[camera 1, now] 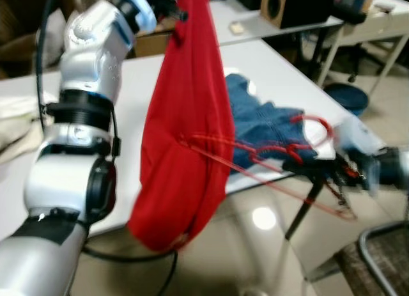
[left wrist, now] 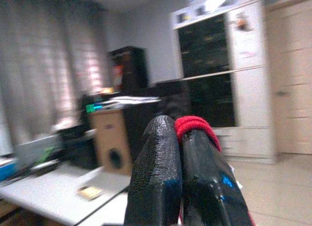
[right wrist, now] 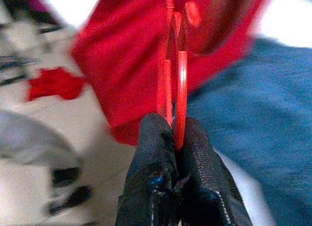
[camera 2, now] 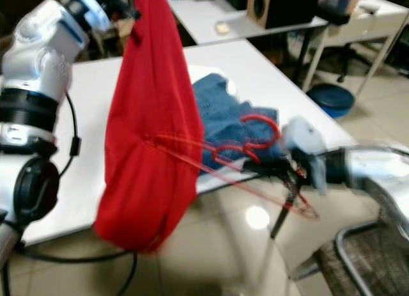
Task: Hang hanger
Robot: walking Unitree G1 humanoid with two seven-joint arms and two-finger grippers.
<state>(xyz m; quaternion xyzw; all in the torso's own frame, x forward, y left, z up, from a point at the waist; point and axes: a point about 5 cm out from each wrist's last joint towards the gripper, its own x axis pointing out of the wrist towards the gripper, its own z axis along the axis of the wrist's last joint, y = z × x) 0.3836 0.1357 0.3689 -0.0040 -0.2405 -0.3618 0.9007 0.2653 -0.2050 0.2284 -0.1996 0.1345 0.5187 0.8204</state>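
A red garment (camera 1: 185, 130) hangs in the air at the table's near edge, held up by its top edge. My left gripper (left wrist: 181, 133) is raised high and shut on that red cloth (left wrist: 192, 124). A red wire hanger (camera 1: 281, 158) reaches from the garment's lower part out to the right, its hook (camera 2: 262, 126) curving above a blue denim piece (camera 1: 268, 126). My right gripper (right wrist: 174, 138) is shut on the hanger's wire (right wrist: 180, 89), to the right of the garment and in front of the table edge.
The white table (camera 1: 128, 110) carries the denim piece and pale cloth (camera 1: 16, 126) at the far left. A second table (camera 1: 268, 24) behind holds a speaker box (camera 1: 276, 5). A blue basin (camera 1: 348, 98) sits on the floor at right, a chair (camera 1: 383, 257) at lower right.
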